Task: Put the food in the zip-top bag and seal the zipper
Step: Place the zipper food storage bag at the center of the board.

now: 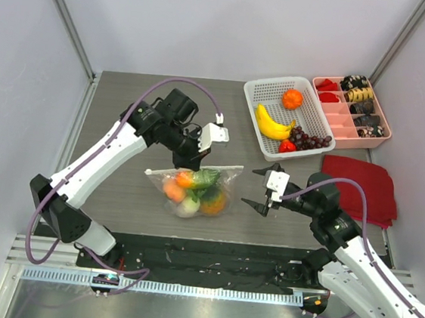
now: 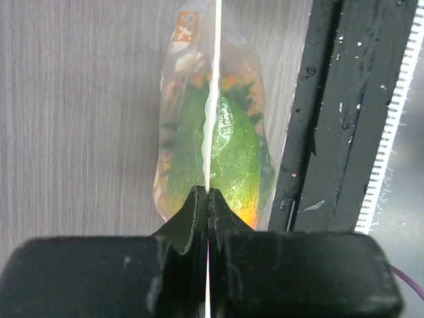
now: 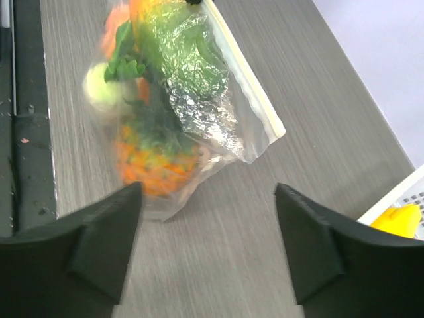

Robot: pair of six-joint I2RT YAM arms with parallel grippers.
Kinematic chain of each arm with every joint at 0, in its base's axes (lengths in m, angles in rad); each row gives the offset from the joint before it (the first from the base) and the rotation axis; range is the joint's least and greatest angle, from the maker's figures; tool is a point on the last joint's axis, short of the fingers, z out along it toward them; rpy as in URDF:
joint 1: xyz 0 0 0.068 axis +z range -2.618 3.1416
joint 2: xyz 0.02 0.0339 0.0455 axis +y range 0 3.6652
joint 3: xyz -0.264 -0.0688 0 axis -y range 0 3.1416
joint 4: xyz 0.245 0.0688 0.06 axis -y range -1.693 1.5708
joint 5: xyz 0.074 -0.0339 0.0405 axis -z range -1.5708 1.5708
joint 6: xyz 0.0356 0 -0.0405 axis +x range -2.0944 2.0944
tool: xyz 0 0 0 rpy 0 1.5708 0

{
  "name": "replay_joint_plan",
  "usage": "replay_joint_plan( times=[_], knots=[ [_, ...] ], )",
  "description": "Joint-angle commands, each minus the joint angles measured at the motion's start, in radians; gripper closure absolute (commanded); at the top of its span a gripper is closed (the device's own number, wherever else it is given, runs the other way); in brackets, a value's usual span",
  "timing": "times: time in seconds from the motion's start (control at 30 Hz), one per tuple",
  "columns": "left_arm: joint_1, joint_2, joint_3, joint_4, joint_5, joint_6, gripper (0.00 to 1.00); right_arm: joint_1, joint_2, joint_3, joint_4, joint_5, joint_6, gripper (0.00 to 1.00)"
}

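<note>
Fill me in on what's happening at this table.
The left gripper is shut on the zipper of the zip-top bag, near the strip's middle. The bag hangs above the table with the toy food already inside. The right gripper hangs open just right of the bag, touching nothing. Whether the zipper is sealed all along cannot be told.

The left arm arches from its base over the zip-top bag, wrist tilted down. The left gripper sits at the bag's top edge, jaws pressed tight together on the zipper. The right arm reaches toward the bag. The right gripper hovers just right of the bag, jaws spread wide, touching nothing.
</note>
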Motion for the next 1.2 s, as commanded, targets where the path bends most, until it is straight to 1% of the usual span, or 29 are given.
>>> replay_joint_plan(
  times=[0.0,0.07,0.17,0.2,0.23,0.3,0.43,0.5,0.53,0.63,0.67,0.7,0.73,0.77,0.8,0.83,0.87,0.9,0.97,1.03,1.1,1.17],
  knots=[
    [0.016,0.014,0.057,0.051,-0.060,0.007,1.00,-0.003,0.015,0.058,0.005,0.052,0.043,0.01],
    [0.038,0.029,0.072,0.100,-0.094,0.032,1.00,-0.003,0.021,0.066,0.000,0.069,0.057,0.00],
    [0.116,0.097,0.155,0.113,-0.120,0.104,1.00,-0.003,0.021,0.075,0.000,0.102,0.085,0.00],
    [0.132,0.121,0.219,0.105,-0.119,0.127,1.00,-0.004,0.019,0.077,0.000,0.113,0.102,0.00],
    [0.144,0.163,0.253,0.096,-0.120,0.171,1.00,-0.003,0.018,0.077,0.000,0.130,0.105,0.00],
    [0.167,0.203,0.329,0.096,-0.128,0.208,1.00,-0.003,0.006,0.074,0.002,0.147,0.112,0.00],
    [0.178,0.287,0.425,0.120,-0.165,0.269,1.00,-0.004,-0.013,0.063,0.003,0.179,0.132,0.00],
    [0.178,0.316,0.439,0.142,-0.166,0.256,1.00,-0.003,-0.017,0.064,-0.001,0.208,0.143,0.00],
    [0.178,0.319,0.434,0.137,-0.142,0.251,1.00,-0.003,-0.021,0.066,-0.004,0.216,0.155,0.00],
    [0.167,0.303,0.332,0.140,-0.084,0.179,1.00,-0.003,-0.048,0.064,-0.021,0.253,0.171,0.00],
    [0.152,0.278,0.237,0.151,-0.058,0.132,1.00,-0.003,-0.057,0.061,-0.039,0.268,0.171,0.00],
    [0.144,0.264,0.185,0.169,-0.047,0.109,1.00,-0.003,-0.068,0.057,-0.044,0.274,0.171,0.00],
    [0.136,0.249,0.129,0.217,-0.033,0.074,1.00,-0.004,-0.086,0.049,-0.052,0.283,0.172,0.00],
    [0.124,0.235,0.027,0.252,-0.007,0.037,1.00,-0.003,-0.093,0.046,-0.062,0.293,0.181,0.00],
    [0.118,0.211,-0.019,0.284,0.005,-0.042,1.00,-0.004,-0.100,0.046,-0.072,0.303,0.186,0.00],
    [0.110,0.201,-0.064,0.348,0.018,-0.081,1.00,-0.004,-0.111,0.045,-0.079,0.306,0.194,0.00],
    [0.106,0.192,-0.140,0.370,0.032,-0.112,1.00,-0.004,-0.116,0.046,-0.090,0.314,0.210,0.00],
    [0.098,0.179,-0.173,0.389,0.033,-0.156,1.00,-0.006,-0.120,0.049,-0.099,0.326,0.220,0.00],
    [0.073,0.165,-0.256,0.436,0.035,-0.193,1.00,-0.004,-0.134,0.055,-0.121,0.340,0.241,0.01],
    [0.054,0.152,-0.299,0.444,0.076,-0.221,1.00,-0.004,-0.148,0.054,-0.133,0.358,0.255,0.00],
    [0.043,0.135,-0.331,0.485,0.090,-0.253,1.00,-0.004,-0.169,0.052,-0.154,0.368,0.276,0.01],
    [0.034,0.116,-0.368,0.511,0.104,-0.313,1.00,-0.004,-0.191,0.052,-0.179,0.389,0.286,0.00]
  ],
)
